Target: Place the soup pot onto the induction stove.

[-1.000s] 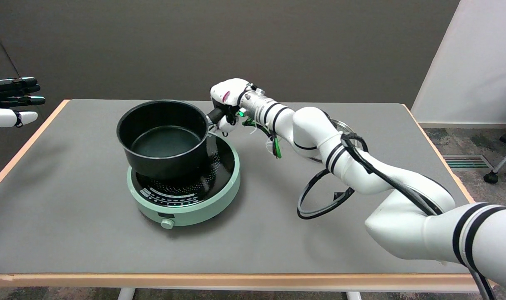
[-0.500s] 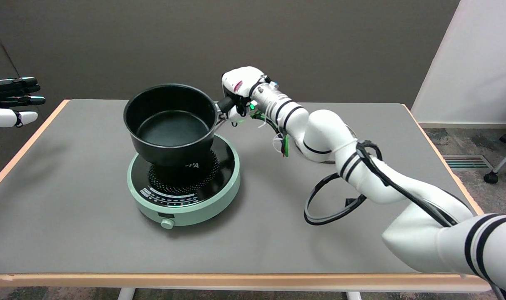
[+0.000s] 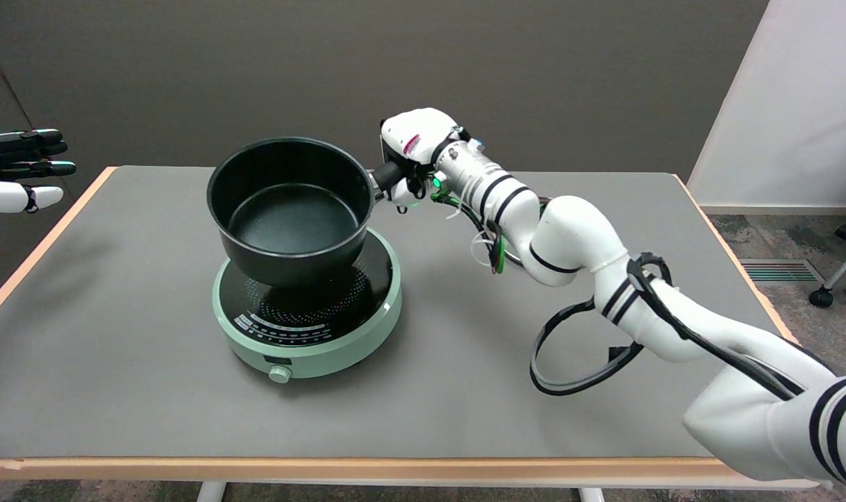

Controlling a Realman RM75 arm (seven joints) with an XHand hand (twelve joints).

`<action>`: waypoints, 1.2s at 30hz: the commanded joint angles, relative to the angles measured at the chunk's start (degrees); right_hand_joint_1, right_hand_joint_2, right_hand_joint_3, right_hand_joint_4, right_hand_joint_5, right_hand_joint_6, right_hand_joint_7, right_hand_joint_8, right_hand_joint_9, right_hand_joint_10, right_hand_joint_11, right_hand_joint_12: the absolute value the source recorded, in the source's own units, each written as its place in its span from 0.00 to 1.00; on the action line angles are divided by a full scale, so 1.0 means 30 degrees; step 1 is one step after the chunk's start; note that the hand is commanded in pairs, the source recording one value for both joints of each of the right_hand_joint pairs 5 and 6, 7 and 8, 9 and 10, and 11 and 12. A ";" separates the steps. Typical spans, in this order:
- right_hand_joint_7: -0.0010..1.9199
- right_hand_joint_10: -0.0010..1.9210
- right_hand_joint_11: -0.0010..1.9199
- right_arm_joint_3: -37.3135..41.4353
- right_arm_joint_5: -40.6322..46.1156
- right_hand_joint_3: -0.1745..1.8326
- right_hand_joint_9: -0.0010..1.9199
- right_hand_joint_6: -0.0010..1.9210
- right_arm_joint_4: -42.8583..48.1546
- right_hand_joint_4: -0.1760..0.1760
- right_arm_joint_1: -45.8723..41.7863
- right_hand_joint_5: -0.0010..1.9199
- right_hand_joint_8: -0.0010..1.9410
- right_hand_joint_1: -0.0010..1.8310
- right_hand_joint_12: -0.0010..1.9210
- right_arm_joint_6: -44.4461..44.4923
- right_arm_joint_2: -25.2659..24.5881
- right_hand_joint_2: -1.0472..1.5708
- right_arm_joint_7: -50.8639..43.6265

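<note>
The soup pot [image 3: 290, 209] is black inside and out. The induction stove [image 3: 308, 317] has a pale mint-green body and knob, and a glossy black top speckled with a ring of fine light dots and small white markings. The right hand [image 3: 410, 150] is white with black parts and a small red mark. The worktop [image 3: 116, 390] is matte grey, edged in light wood.

No readable text. Induction stove [image 3: 307, 333] has a band of small white markings on its black glass top, along the front edge just behind the front knob [image 3: 279, 374]; too small to read. Right hand [image 3: 410, 150] carries a small pink/red label on its white back, illegible.
</note>
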 commanded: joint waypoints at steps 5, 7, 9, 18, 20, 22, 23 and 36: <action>0.92 0.92 0.92 -0.0754 0.3391 0.71 0.92 0.92 0.2231 0.22 -0.1507 0.92 0.91 0.66 0.92 0.1275 0.0905 0.70 -0.1452; 0.92 0.91 0.92 -0.0781 0.3391 0.71 0.92 0.91 0.1979 0.22 -0.1507 0.92 0.91 0.66 0.91 0.1539 0.0733 0.70 -0.1452; 0.92 0.91 0.92 -0.0781 0.3458 0.70 0.92 0.91 0.1636 0.22 -0.1466 0.92 0.91 0.66 0.91 0.1753 0.0397 0.70 -0.1622; 0.91 0.91 0.91 -0.0708 0.3259 0.71 0.91 0.91 0.0495 0.22 -0.0948 0.91 0.90 0.66 0.91 0.2542 -0.0903 0.70 -0.3102; 0.91 0.91 0.91 -0.0681 0.2927 0.71 0.91 0.91 0.0534 0.22 -0.0967 0.91 0.90 0.66 0.91 0.2948 -0.1023 0.70 -0.3210; 0.91 0.91 0.91 -0.0675 0.2327 0.71 0.91 0.91 0.0575 0.21 -0.1067 0.91 0.90 0.66 0.91 0.3315 -0.1143 0.69 -0.3210; 0.91 0.91 0.91 -0.0635 0.2034 0.71 0.91 0.91 0.0575 0.21 -0.1140 0.91 0.90 0.66 0.91 0.3482 -0.1230 0.69 -0.3210; 0.90 0.90 0.90 -0.0408 -0.0071 0.72 0.90 0.90 0.0992 0.20 -0.1593 0.90 0.89 0.66 0.90 0.4768 -0.1683 0.69 -0.3210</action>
